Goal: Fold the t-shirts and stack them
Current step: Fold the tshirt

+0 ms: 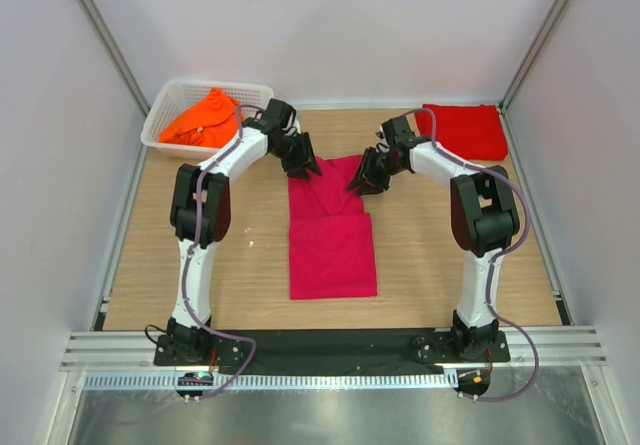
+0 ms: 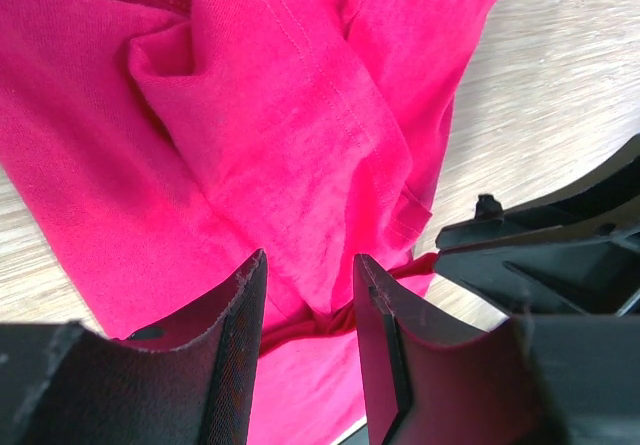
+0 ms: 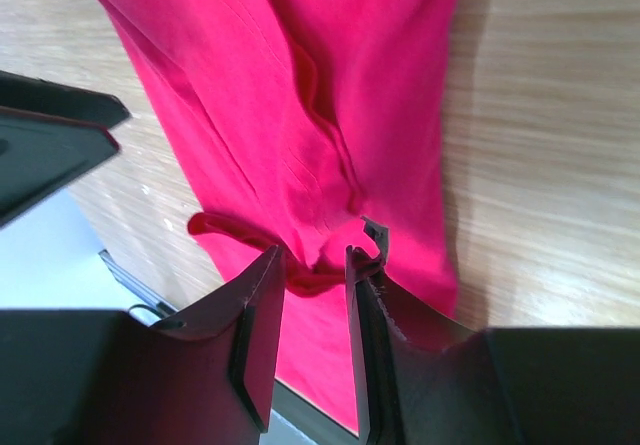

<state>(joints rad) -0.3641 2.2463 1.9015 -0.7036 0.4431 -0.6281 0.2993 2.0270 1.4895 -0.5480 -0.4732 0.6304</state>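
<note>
Up close, left gripper (image 2: 308, 277) and right gripper (image 3: 312, 261) each hover part open over the magenta-pink t-shirt's (image 1: 332, 255) bunched far end.

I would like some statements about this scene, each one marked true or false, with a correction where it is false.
1. The orange t-shirt lies in the white basket. True.
2. The red t-shirt lies under the magenta t-shirt. False: it lies apart, at the far right corner of the table.
3. The left gripper and the right gripper both have magenta cloth between their fingers. False: both hover part open over it.
4. The magenta t-shirt is fully spread out. False: its near part is folded over.
</note>
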